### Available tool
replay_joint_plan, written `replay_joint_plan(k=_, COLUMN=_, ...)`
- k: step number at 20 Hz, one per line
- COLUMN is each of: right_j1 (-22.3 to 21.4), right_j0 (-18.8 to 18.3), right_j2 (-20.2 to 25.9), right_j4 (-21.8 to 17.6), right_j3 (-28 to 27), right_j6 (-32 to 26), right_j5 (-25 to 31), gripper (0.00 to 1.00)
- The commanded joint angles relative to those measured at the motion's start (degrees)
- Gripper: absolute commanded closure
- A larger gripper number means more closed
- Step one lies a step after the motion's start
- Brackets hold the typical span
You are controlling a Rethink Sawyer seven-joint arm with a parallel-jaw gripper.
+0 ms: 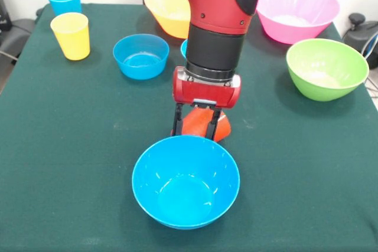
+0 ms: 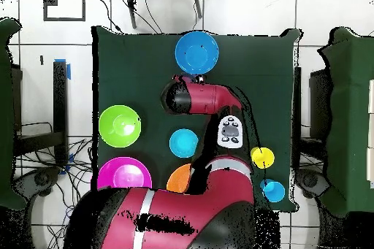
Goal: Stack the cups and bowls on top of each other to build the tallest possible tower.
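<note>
Nearest blue bowl (image 1: 186, 181) is empty; no tower yet. Gripper (image 1: 196, 127) fingers astride the lying orange-red cup (image 1: 204, 125), grasp w/ contact cannot be told. All stacking remains.

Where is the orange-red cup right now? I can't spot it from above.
In the front view the orange-red cup lies on its side between the gripper jaws, just behind the big blue bowl at the table's near middle.
</note>
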Motion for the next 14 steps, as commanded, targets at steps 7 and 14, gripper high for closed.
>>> replay_joint_plan(k=7, right_j1=5.3, right_j0=0.8, right_j2=5.5, right_j4=-1.8, right_j3=1.0, right_j6=3.9, right_j5=1.8, gripper=0.0)
replay_joint_plan(k=14, right_j1=5.3, right_j0=0.9, right_j2=5.4, right_j4=-1.7, right_j3=1.1, right_j6=4.2, right_j5=1.6, gripper=0.0)
